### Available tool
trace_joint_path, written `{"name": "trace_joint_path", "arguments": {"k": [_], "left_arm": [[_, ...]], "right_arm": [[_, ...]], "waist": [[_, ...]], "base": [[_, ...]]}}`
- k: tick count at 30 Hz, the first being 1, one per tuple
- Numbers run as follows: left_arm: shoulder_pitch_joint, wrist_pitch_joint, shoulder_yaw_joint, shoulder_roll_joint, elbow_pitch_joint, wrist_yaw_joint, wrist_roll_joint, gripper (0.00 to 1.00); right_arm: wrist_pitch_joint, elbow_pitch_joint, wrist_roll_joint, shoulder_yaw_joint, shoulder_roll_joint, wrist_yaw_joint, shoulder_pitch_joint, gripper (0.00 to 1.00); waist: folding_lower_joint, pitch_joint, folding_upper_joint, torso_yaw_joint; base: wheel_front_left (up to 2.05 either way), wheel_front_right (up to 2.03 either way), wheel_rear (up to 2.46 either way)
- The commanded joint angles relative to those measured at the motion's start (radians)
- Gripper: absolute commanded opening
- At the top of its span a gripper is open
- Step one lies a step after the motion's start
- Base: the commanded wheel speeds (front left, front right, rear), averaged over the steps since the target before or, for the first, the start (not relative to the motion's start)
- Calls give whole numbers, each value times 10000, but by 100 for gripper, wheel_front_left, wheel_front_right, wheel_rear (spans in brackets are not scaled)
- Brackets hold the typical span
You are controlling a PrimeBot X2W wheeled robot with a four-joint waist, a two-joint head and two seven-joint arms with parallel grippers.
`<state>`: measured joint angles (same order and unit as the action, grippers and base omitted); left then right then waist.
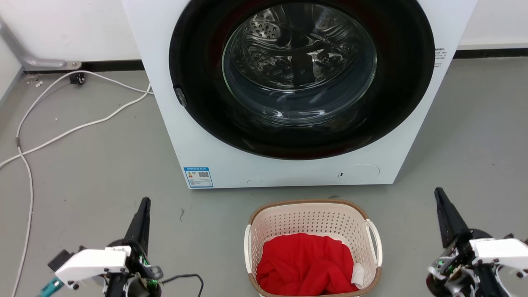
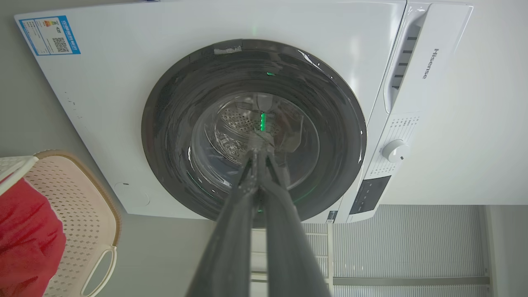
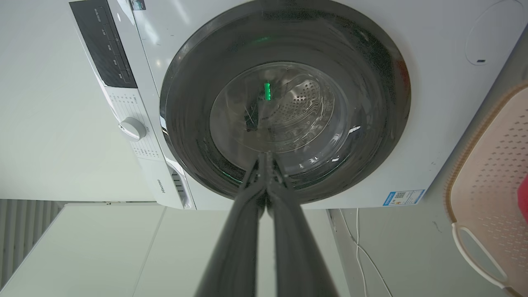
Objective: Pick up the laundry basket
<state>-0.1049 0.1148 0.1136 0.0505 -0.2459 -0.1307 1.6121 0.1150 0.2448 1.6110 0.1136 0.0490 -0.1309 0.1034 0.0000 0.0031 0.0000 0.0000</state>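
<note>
Before the washing machine [image 1: 198,136], between your left gripper [image 1: 144,202] and right gripper [image 1: 438,192], both pinched closed and empty, sits the laundry basket [image 1: 313,218]: cream, perforated, brown-rimmed, white-handled, holding red cloth [image 1: 303,264].

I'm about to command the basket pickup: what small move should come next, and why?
Probably swing both arms inward toward the white handles of the basket. The left gripper and right gripper are shut and sit wide of it on either side, touching nothing.
</note>
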Motion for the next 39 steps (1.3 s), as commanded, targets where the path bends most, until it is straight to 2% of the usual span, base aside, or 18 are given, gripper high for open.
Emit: {"name": "trace_joint_path", "arguments": {"k": [1,7,11,21,39], "left_arm": [[23,-14,-10,-6,-42,0,1,100],[239,-217,-87,-30,-35,2,30,100],[275,-420,-21,-28,91,2,-355,100],[312,-845,-18,-23,567,35,-2166,100],[619,-1574,-649,-13,1409,598,-5931,100]], "right_arm": [[-11,46,-9,-6,-4,0,-26,100],[-217,211,-116,-43,-17,2,-237,100],[-420,151,-529,7,-15,2,-233,100],[-844,-540,-2686,-24,-10,2,-360,100],[-1571,-1550,-6899,-457,-1,2,-705,100]], "waist": [[0,0,0,0],[0,4,0,4],[0,2,0,6],[0,-1,0,6],[0,-7,0,20]], "base": [[0,0,0],[0,0,0],[0,0,0],[0,0,0],[0,0,0]]}}
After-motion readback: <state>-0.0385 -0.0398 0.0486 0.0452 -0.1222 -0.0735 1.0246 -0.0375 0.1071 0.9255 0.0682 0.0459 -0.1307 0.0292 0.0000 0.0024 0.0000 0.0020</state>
